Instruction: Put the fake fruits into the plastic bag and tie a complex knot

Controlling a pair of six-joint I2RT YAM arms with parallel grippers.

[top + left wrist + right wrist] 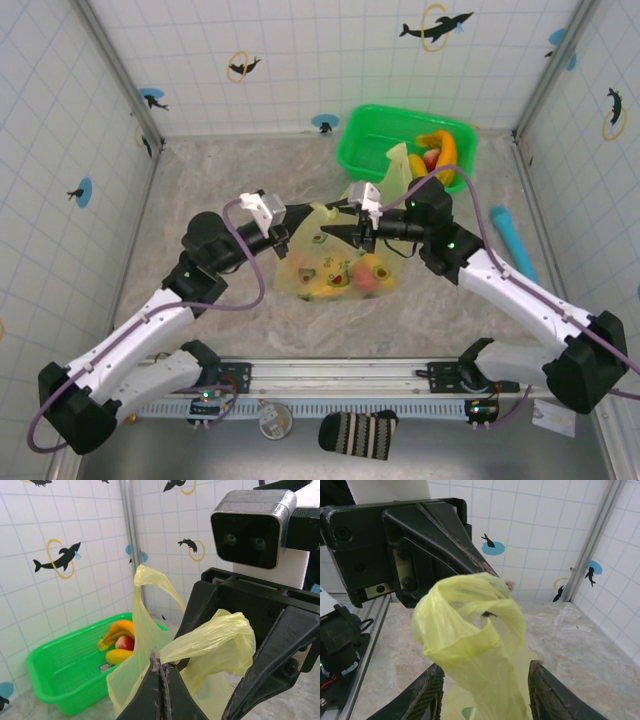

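The plastic bag [335, 268] sits mid-table with several fake fruits [345, 273] showing through it. More fake fruits, bananas [116, 632] and a red piece [125, 643], lie in the green basket. My left gripper [161, 676] is shut on a yellow-green handle strip [210, 640] of the bag, held up above it. My right gripper [485, 692] is open, its fingers [427, 692] standing either side of the handle, which curls into a loose twisted loop [470, 617]. I cannot tell whether that loop is a knot. From above, both grippers, left [308, 222] and right [332, 233], meet tip to tip over the bag.
The green basket [372, 150] stands at the back right against the tiled wall. A cyan cylinder [513, 243] lies on the right. A striped cloth [358, 433] lies in front of the base rail [330, 375].
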